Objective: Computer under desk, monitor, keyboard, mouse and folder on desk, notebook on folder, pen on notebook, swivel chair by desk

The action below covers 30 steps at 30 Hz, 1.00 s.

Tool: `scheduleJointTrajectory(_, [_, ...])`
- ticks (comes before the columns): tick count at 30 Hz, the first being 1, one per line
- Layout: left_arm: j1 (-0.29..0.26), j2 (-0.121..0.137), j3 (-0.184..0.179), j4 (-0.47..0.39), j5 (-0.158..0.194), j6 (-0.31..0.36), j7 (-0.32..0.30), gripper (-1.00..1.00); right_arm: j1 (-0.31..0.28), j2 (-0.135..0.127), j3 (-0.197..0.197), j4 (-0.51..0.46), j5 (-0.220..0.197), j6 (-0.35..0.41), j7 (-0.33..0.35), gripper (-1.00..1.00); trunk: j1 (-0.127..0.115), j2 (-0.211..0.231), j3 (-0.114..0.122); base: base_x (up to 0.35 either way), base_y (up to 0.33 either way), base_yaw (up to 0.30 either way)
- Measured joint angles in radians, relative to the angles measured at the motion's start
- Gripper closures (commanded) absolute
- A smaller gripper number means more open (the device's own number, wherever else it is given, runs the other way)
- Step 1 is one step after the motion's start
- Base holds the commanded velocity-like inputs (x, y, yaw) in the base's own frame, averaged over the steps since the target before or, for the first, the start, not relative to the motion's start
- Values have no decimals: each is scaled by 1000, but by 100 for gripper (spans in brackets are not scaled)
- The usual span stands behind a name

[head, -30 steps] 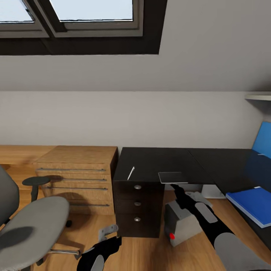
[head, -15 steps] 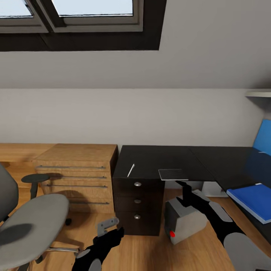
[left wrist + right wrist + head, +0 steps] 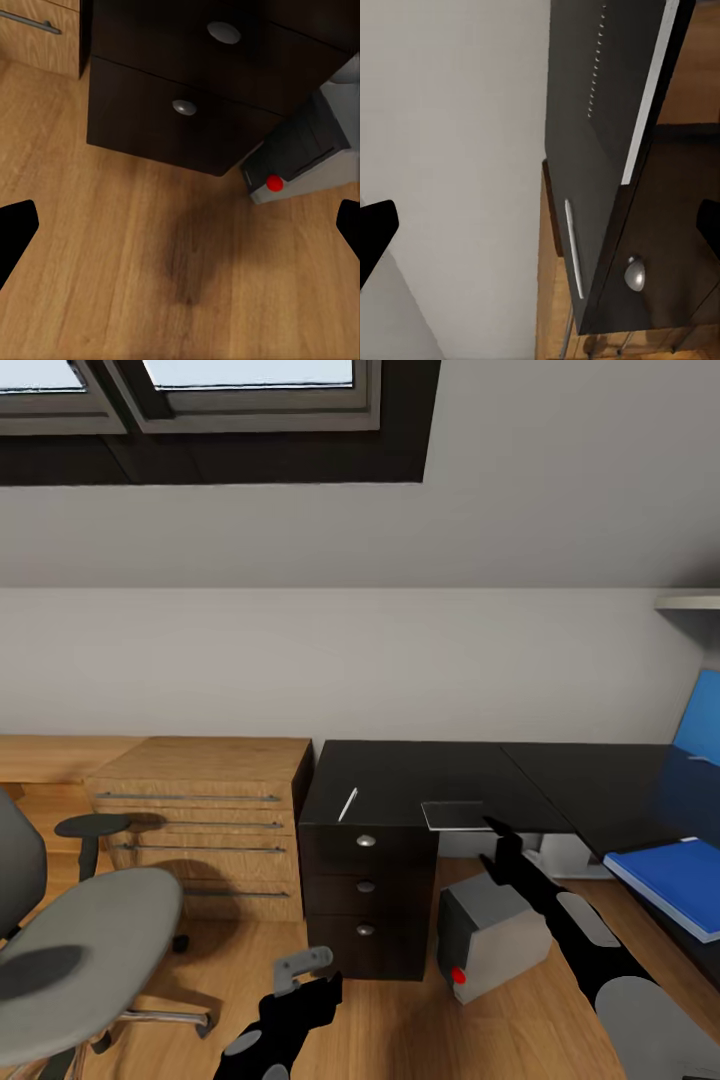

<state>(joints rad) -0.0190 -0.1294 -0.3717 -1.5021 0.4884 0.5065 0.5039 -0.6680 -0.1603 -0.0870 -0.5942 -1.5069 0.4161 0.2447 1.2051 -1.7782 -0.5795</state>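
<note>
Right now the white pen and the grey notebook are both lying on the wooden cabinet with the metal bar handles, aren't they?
Not quite. The pen and the notebook are both lying on the black desk, above its drawers with round silver knobs, not on the wooden cabinet beside it. The head view shows this; the notebook sits at the desk's front edge.

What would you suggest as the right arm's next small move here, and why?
Probably ease the right claw forward and up to the notebook, with its fingers either side of the overhanging front edge. The notebook lies flat at the desk edge, the claw sits open just below and beside it, and the folder it belongs on already lies on the desk.
</note>
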Motion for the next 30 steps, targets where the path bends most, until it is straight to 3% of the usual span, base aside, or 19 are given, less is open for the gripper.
scheduleJointTrajectory(3, [1,0,-12,-1,0,-7,0,-100,0,0,1,0,6,-37,6,-100,12,-21,-9,0,0,0])
scheduleJointTrajectory(10, [1,5,-21,-2,0,-12,0,-100,0,5,0,11,67,-193,0,-100,38,-70,-31,0,0,0])
scheduleJointTrajectory(30, [6,5,-21,1,0,-12,1,-100,0,18,-3,11,58,-190,-34,-100,115,-210,-94,0,0,0])
